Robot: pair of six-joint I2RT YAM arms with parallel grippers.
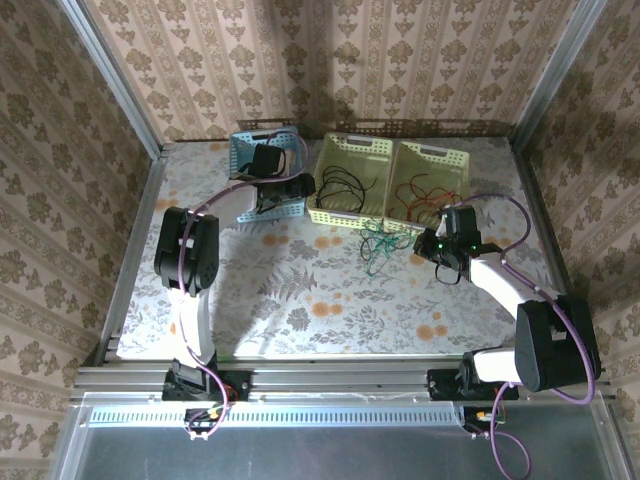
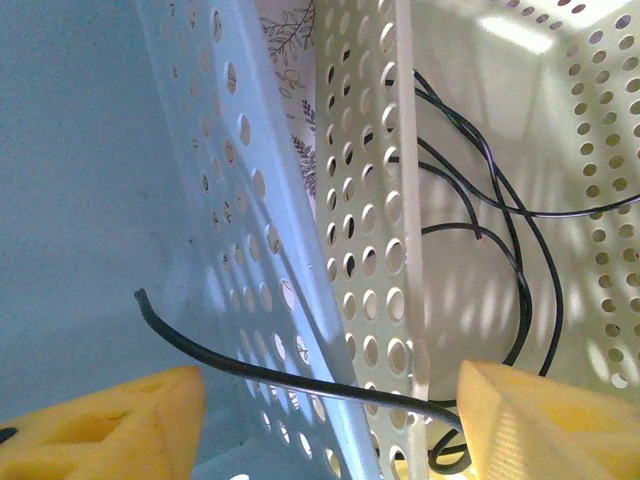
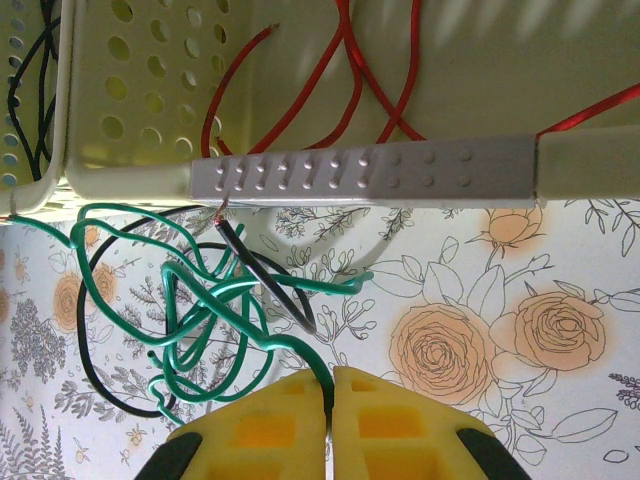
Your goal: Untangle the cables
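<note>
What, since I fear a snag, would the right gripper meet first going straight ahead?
The green cable tangle that the right gripper pinches lies just ahead; beyond it, probably the basket wall, depth unclear.

Green cable tangle (image 3: 215, 312), red cables (image 3: 362, 80), blue basket (image 1: 240, 155), floral table (image 1: 300, 290)

Knotted green cables (image 3: 205, 318) snarl a black cable (image 3: 265, 280) — red cables (image 3: 347, 40) lie in the basket (image 3: 130, 182).
</note>
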